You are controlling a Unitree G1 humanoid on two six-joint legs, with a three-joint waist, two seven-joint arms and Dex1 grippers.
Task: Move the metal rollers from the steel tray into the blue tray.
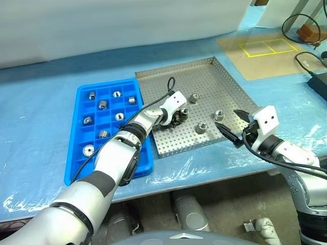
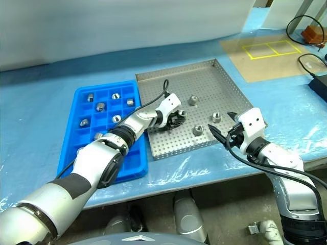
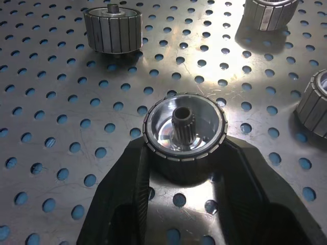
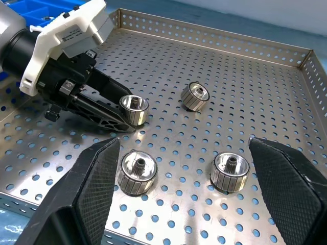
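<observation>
Left gripper (image 4: 134, 113) clamped on small ribbed silver metal roller (image 3: 185, 136), axis upright; compartmented blue plastic tray (image 1: 82, 104) just leftward. Right gripper (image 1: 236, 126) spread, idle.

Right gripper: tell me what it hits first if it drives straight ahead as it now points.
Probably one of the two near rollers on the steel tray, ahead of the open right gripper; depth is unclear.

- Bright, even light overhead — short soft shadows beneath each arm.
- Hot glare flares on the steel tray (image 3: 214, 30) beyond the gripped roller (image 3: 185, 135).
- Wrist views sharp; the black fingers (image 4: 87, 199) go slightly soft up close.
</observation>
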